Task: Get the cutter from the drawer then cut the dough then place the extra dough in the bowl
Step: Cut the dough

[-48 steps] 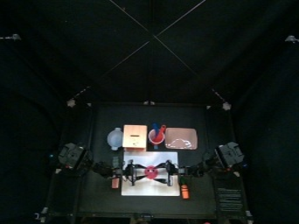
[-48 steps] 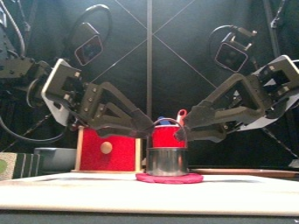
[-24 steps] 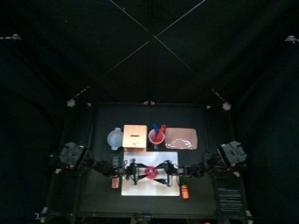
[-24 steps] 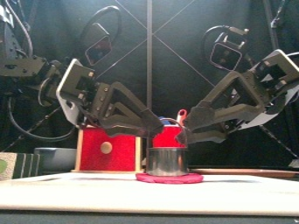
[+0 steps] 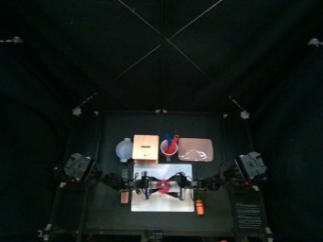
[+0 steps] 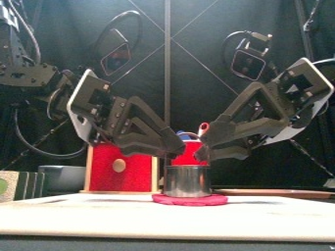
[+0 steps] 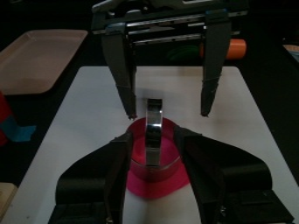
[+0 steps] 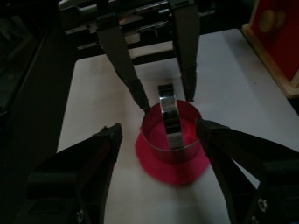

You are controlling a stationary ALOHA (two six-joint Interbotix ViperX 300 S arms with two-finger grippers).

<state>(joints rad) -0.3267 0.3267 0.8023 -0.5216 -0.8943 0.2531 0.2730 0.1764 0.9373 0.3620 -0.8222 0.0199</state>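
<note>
Round metal cutter with flat metal strap handle point(image 6: 187, 180) stands on flat pink dough disc point(image 6: 189, 200) on white cutting board point(image 6: 78, 211). Left gripper point(image 7: 156, 147) and right gripper point(image 8: 160, 131) straddle it, jaws spread apart.

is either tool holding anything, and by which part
Not the right tool: gaps show beside the wall of the cutter. The left tool flanks that wall too; its grip cannot be told.

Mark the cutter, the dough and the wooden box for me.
cutter point(image 6: 187, 180): front view, on its metal side wall.
dough point(image 6: 190, 200): front view, on its pink front edge below the cutter.
wooden box point(image 6: 116, 167): front view, on its red drawer front.
</note>
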